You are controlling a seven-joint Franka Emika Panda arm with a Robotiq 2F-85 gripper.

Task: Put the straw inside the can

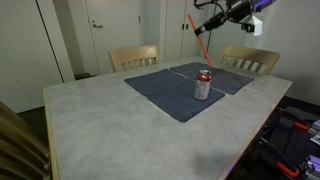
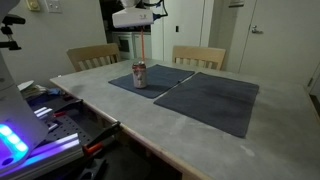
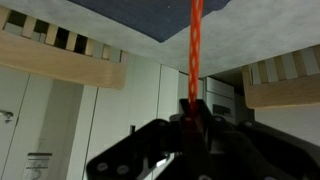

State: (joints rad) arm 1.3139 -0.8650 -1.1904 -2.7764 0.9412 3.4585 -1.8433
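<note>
Straw [image 1: 199, 42] between fingers [image 3: 140, 155], above can [image 1: 203, 85]

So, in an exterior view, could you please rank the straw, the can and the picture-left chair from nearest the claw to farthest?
1. Straw, gripped in the claw, pointing down.
2. Can, upright on the table, below the straw's tip.
3. Chair, behind the table, at picture left.

Red-orange straw [image 1: 199, 42] aloft, slanted just above upright silver can [image 1: 203, 85].
</note>
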